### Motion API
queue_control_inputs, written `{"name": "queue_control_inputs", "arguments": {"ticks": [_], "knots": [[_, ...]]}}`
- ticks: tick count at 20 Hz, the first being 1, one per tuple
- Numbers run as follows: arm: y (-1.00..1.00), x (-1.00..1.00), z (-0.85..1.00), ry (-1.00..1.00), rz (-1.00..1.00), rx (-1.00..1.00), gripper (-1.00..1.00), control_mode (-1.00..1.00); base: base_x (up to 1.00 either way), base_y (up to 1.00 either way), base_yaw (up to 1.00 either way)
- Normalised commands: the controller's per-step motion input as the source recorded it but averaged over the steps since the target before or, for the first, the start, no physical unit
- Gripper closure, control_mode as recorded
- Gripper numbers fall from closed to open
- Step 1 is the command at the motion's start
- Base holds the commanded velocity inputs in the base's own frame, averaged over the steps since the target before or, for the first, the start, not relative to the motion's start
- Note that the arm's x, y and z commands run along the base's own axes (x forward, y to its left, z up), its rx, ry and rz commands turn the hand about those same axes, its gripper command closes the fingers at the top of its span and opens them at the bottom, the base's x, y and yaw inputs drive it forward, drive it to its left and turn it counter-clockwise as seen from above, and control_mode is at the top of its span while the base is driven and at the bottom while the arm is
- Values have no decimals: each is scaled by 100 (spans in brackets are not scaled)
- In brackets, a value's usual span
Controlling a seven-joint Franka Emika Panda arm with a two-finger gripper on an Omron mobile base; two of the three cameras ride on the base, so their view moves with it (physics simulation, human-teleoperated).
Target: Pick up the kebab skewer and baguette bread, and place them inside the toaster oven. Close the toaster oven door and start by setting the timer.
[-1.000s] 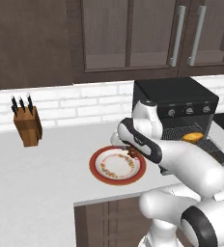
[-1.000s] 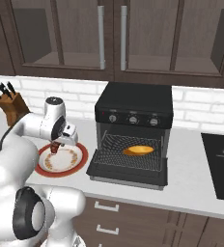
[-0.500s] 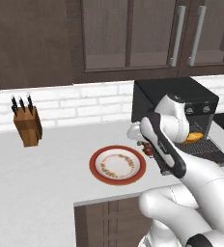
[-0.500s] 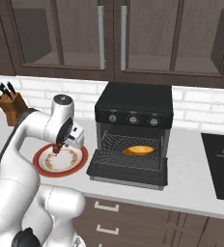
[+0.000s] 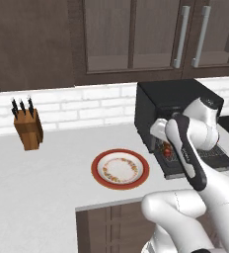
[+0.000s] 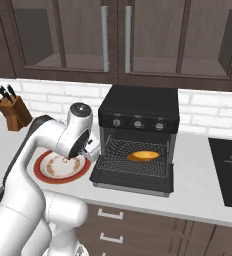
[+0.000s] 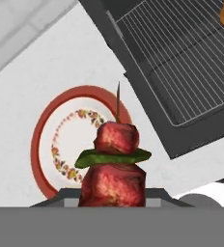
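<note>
Just beside the pincer [image 6: 86, 151], on the side away from the plate [image 6: 42, 172], lies the open toaster oven [image 6: 138, 130], baguette bread [image 6: 143, 156] on its rack. The pincer is clamped on the kebab skewer [image 7: 115, 164], whose stick points straight out from the fingertips.

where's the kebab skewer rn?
The kebab skewer is held in the shut gripper, lifted above the counter between the plate and the open toaster oven door, left of the oven in the right base view.
</note>
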Motion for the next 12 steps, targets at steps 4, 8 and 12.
{"name": "queue_control_inputs", "arguments": {"ticks": [4, 8, 12], "knots": [[-62, 0, 28, 0, -33, 13, 100, -100, 0, 0, 0], [-60, 0, 26, 0, -37, 13, 100, -100, 0, 0, 0], [-54, 0, 15, 0, -39, 12, 100, -100, 0, 0, 0]]}}
